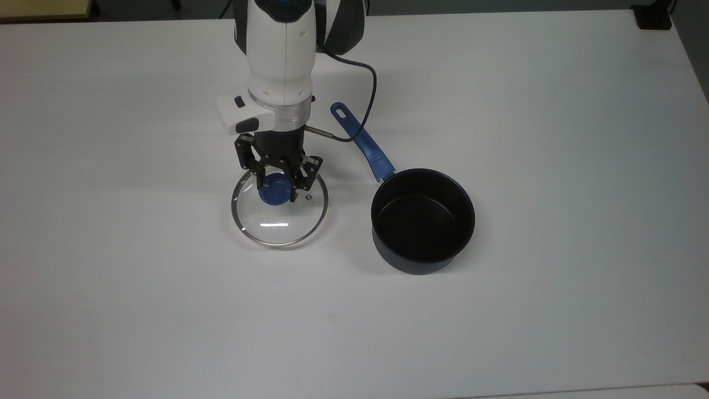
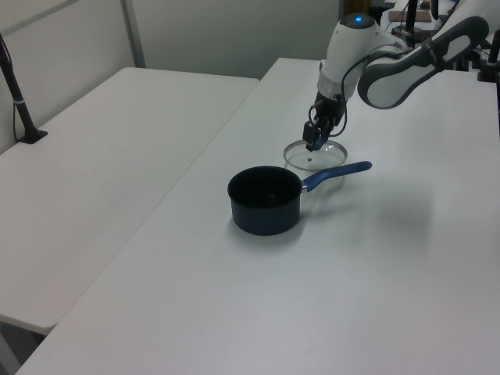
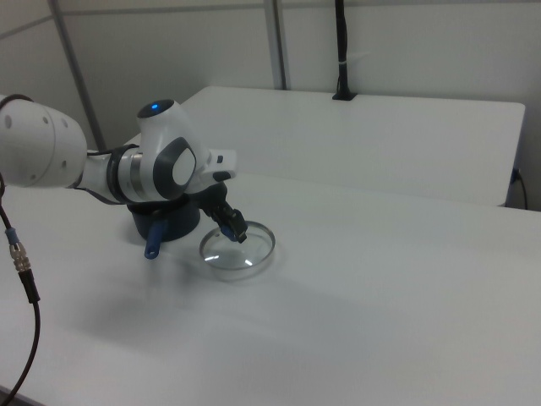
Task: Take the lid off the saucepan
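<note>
One gripper [image 1: 275,178] is clamped on the blue knob [image 1: 272,193] of the lid [image 1: 279,208], with a finger on each side of the knob. The lid lies flat, at or just above the table [image 1: 554,111] (contact cannot be confirmed from these views), well clear of the saucepan [image 1: 422,220] and on the top view's left of it.

Hazards from this state:
1. If the lid is not fully seated when the fingers part, it may drop and rattle or slide; glass against a hard surface is the concern.
2. If the fingers part unevenly or the arm rises before the knob is free, the lid may be dragged or tipped on its steel rim.
3. The saucepan's handle [image 1: 363,143] passes near the gripper on the top view's right; a sideways retreat in that direction could strike it and turn the pan.

Container status: the saucepan stands upright and uncovered, and its black interior appears empty. The lid covers nothing.
</note>
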`<action>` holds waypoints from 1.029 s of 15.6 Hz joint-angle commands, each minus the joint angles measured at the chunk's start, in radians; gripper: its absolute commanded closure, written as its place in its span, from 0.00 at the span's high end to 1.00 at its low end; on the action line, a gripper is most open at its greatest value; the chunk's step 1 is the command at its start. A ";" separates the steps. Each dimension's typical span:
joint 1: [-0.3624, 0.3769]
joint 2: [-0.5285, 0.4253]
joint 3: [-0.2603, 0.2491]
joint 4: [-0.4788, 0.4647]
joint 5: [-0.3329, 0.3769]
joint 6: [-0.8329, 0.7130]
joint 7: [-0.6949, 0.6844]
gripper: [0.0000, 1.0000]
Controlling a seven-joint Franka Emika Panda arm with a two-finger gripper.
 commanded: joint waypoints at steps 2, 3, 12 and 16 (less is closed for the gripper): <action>-0.013 0.017 0.013 -0.018 -0.022 0.062 -0.001 0.47; -0.013 0.017 0.013 -0.018 -0.022 0.062 -0.001 0.52; -0.008 -0.027 0.013 0.034 -0.037 -0.075 -0.065 1.00; -0.015 -0.075 0.012 0.113 -0.022 -0.257 -0.187 1.00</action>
